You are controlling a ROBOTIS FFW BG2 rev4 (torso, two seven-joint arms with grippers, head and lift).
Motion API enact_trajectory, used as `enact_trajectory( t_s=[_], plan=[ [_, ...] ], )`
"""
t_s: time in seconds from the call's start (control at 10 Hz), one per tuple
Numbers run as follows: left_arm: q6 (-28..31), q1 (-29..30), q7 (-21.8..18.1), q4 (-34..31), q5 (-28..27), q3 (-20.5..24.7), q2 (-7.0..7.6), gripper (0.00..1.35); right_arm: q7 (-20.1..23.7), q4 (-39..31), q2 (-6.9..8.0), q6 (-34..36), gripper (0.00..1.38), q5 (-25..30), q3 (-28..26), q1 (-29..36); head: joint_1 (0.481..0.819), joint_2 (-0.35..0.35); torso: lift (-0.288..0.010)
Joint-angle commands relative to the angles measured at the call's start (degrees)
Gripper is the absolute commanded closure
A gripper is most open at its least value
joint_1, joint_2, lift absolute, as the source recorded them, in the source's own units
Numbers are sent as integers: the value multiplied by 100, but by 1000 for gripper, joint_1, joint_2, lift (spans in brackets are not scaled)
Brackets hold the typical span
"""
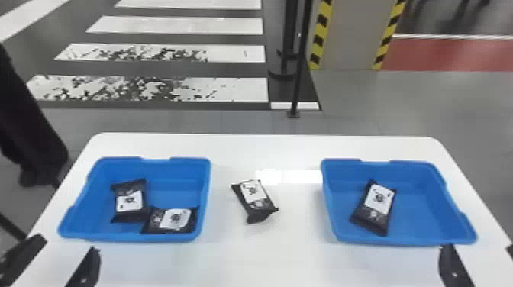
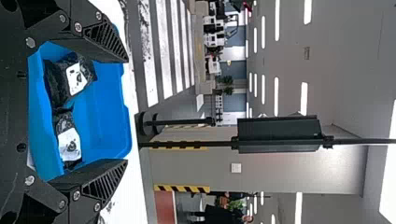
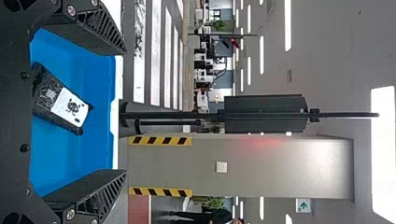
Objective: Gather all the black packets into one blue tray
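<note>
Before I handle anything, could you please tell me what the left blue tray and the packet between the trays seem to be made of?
Left blue tray: probably molded plastic, smooth and evenly colored, with a formed rim.
Packet: likely thin plastic or foil film, creased, with crimped-looking ends.

Right end effector (image 1: 478,247) cut off, packet print (image 1: 252,192) illegible
</note>
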Motion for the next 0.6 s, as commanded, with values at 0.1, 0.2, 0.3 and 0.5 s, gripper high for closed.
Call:
enact_trajectory(
  t_s=[0.1,0.2,0.3,0.5],
  plan=[
    [0,-50,0,-14,-49,-12,17,292,0,0,23,0,119,0,1,-15,695,-12,-110],
    [0,-50,0,0,-49,-12,17,292,9,0,23,0,119,11,1,-15,695,-13,-110],
    [0,-50,0,0,-60,-12,17,292,9,14,23,0,119,11,1,-29,695,-15,-110],
    [56,-93,0,0,-129,-12,26,291,9,14,23,14,119,11,1,-29,695,-15,-110]
  ],
)
